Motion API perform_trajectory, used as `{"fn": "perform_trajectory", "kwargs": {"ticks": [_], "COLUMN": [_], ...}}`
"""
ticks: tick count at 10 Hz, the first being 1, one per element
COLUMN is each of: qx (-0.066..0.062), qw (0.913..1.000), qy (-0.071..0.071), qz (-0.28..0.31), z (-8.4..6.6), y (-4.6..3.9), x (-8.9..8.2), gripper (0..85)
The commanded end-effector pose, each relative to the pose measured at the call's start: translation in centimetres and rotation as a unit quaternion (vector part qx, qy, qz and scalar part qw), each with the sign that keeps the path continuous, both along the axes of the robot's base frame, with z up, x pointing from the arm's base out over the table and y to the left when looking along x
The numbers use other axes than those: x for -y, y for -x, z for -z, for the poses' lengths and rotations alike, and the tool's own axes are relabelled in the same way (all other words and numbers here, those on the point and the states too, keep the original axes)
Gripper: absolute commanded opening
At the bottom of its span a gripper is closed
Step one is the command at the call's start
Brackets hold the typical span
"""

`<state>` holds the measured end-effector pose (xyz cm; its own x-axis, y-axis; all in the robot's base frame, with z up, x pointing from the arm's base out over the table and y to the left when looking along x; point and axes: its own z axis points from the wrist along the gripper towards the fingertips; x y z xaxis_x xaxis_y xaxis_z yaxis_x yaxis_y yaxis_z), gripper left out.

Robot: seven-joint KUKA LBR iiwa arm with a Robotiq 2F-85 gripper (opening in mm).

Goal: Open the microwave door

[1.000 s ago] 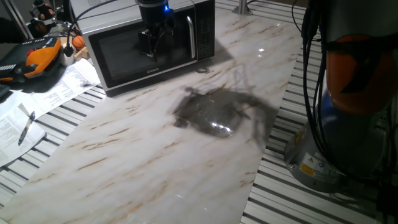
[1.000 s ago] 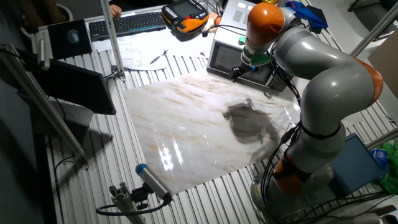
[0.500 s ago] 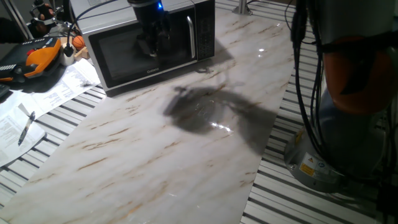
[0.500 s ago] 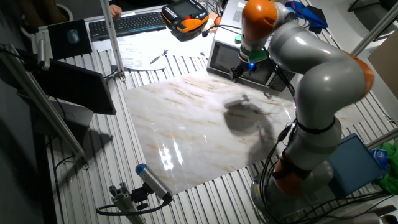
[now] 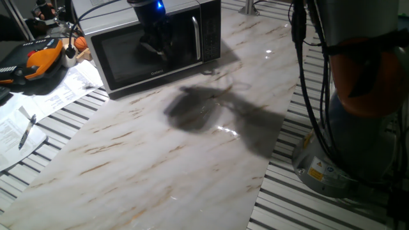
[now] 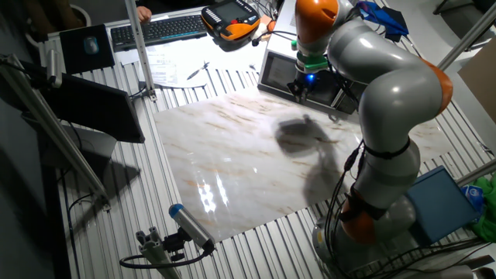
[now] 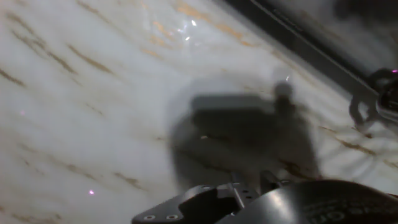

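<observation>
Microwave (image 5: 153,38) sits at the far end of the marble counter (image 5: 160,153), its microwave door (image 5: 144,54) shut flush, the vertical silver handle (image 5: 195,38) on the door's right side. The claw (image 5: 156,45) hangs before the dark glass, left of the handle; whether its fingers are spread or closed cannot be told.

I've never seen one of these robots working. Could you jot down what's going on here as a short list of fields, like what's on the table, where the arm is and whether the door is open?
surface: marble-look table
appliance: microwave at the far edge of the table
door: microwave door, looks shut
handle: vertical silver bar on the door, untouched
arm: gripper hangs in front of the door glass, away from the handle
fingers: spread or closed, cannot be told
nearby: orange controller, papers, a pen
</observation>
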<state>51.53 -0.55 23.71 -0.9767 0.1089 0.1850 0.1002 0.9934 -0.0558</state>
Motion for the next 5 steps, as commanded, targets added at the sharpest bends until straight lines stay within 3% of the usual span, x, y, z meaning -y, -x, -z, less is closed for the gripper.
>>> {"fn": "perform_trajectory", "kwargs": {"ticks": [1, 2, 4, 5], "qx": [0.0, -0.002, 0.004, 0.002], "qw": [0.9994, 0.9989, 0.9992, 0.9993], "qy": [0.006, -0.001, 0.014, 0.013], "qz": [0.035, 0.047, 0.038, 0.035], "z": [-0.2, -1.0, -3.3, -4.3], "y": [-0.04, -0.18, -0.13, -0.13], "x": [0.4, 1.2, 3.2, 4.0], "gripper": [0.0, 0.0, 0.0, 0.0]}}
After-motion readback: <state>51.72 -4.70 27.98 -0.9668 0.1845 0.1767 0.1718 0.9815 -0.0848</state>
